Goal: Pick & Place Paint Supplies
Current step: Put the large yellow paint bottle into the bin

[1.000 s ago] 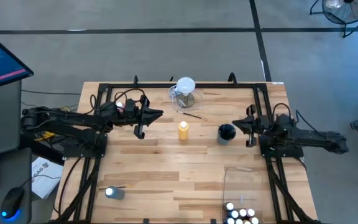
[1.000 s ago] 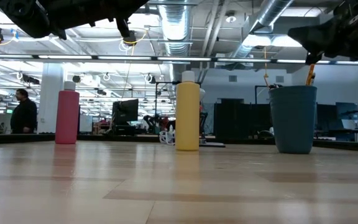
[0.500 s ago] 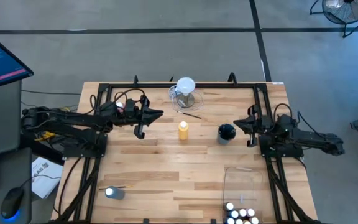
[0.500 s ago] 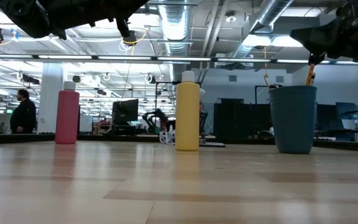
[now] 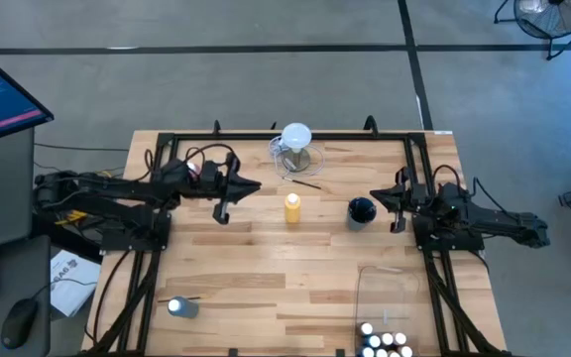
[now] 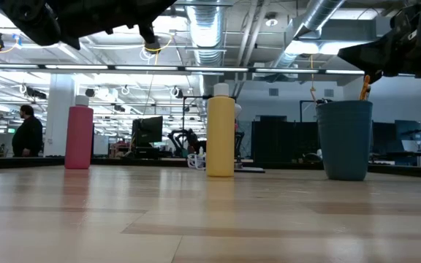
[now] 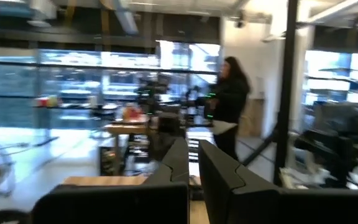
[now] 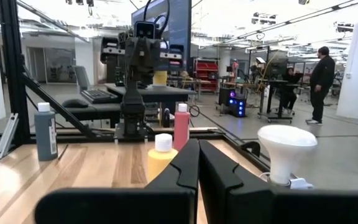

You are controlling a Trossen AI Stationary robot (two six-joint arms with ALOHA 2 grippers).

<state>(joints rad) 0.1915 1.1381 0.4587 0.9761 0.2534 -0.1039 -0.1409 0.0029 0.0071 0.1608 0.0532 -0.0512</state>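
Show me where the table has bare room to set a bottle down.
Widest bare wood: the middle, below the yellow bottle and blue cup, between the grey bottle standing at the near left and the clear bin holding white-capped bottles. The far edge is crowded: the lamp, a brush, and the left claw. The right claw hangs beside the cup.

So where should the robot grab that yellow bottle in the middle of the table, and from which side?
Probably around the straight body, below the white cap. The yellow bottle stands upright and alone, with bare table on both sides, so a level approach works. The left gripper looks nearer and could come from its own side; the blue cup stands between the bottle and the right gripper.
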